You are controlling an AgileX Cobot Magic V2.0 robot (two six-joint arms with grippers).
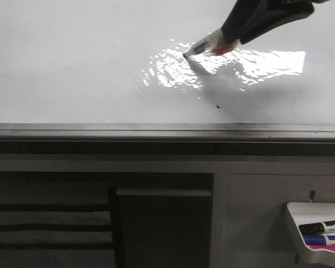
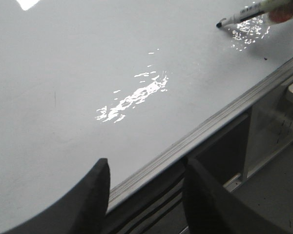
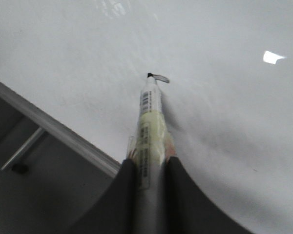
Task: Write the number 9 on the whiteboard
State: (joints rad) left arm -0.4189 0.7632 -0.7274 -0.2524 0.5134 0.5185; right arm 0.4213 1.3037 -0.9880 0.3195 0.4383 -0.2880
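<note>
Step in hand: start of the figure; right gripper (image 3: 147, 163) clenched on a marker (image 3: 150, 109), tip touching the whiteboard (image 1: 72, 67) at the edge of the glare patch (image 1: 173, 70); judged that the loop of the 9 is barely begun
Number 9: only a short curved stroke (image 3: 162, 77) shows at the tip in the right wrist view; thin and dark; in the front view it cannot be made out against the glare; no closed loop or tail visible
Next move: judged to call for steady tip contact while curving round to close the loop, then a straight pull down toward the rail (image 1: 156, 129) for the tail
Left gripper (image 2: 146, 195): released, holding nothing; low near the rail, well apart from the marker
Other marks: lone black speck (image 1: 218, 105) below the tip, not part of the figure
Board condition: glossy, white, otherwise unmarked
</note>
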